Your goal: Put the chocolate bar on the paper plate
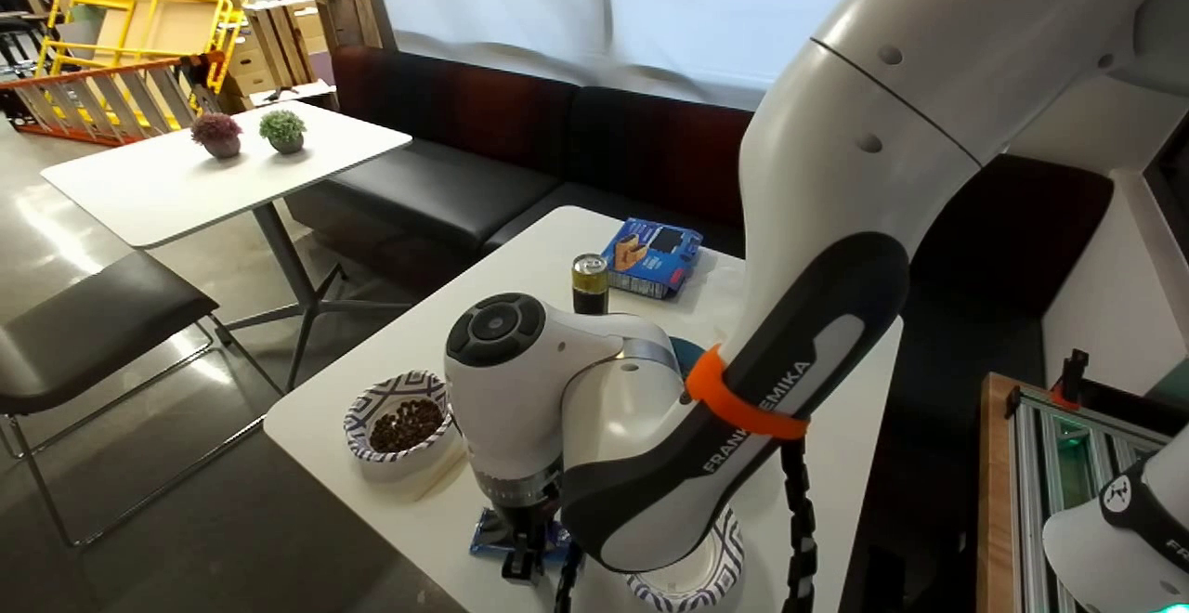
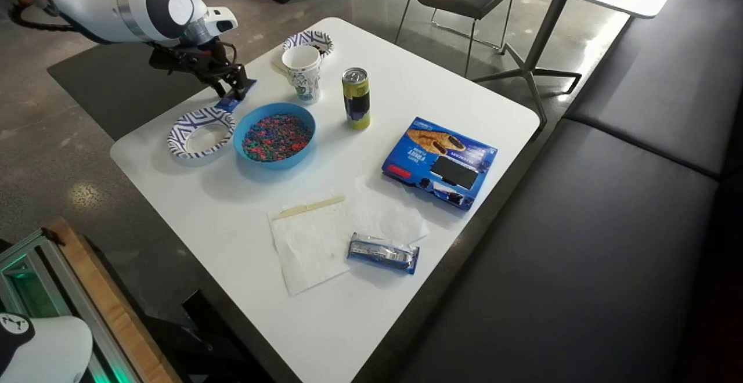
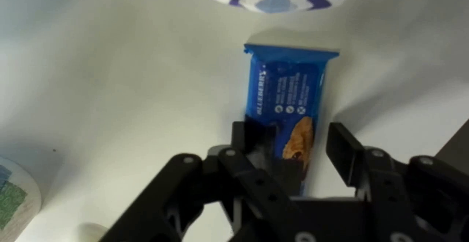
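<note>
My jaws stand apart astride the bar (image 3: 286, 84), which lies flat on the table (image 3: 146, 106) with its long axis running out between them toward the plate (image 3: 276, 0) just past its far end, so a squeeze across its narrow width looks called for.

In my wrist view the chocolate bar (image 3: 286, 88) lies flat on the tabletop (image 2: 348, 165), printed face up, its glossy blue wrapper carrying white "BLUEBERRY" lettering, small round icons and a picture of a golden-brown baked snack. The crimped end I can see flares a little and points toward the paper plate (image 2: 206, 138), just beside it but apart; the bar's other end is hidden from me there. In an exterior view the plate sits right side up, round and white, its raised rim patterned with blue-purple bands around a pale middle.
</note>
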Tool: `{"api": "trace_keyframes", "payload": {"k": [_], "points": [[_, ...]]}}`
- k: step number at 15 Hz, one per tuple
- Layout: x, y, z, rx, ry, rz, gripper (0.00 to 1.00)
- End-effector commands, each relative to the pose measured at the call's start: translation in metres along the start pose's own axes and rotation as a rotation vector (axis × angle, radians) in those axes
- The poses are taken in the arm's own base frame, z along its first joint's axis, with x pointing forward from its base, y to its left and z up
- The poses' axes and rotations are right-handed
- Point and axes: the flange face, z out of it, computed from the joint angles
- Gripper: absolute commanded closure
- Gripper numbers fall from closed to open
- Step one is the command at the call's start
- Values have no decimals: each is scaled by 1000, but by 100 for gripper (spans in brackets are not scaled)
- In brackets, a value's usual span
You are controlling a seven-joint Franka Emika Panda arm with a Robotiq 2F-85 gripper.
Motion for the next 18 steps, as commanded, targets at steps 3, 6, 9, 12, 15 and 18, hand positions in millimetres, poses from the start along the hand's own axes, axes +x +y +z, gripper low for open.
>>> {"api": "trace_keyframes", "payload": {"k": [3, 6, 9, 12, 15, 18], "points": [[2, 5, 8, 12, 3, -6, 48], [2, 7, 8, 13, 6, -8, 51], [3, 6, 7, 12, 10, -16, 51], [3, 5, 6, 10, 13, -18, 54], [2, 3, 4, 10, 19, -23, 58], [1, 2, 0, 11, 26, -30, 59]]}}
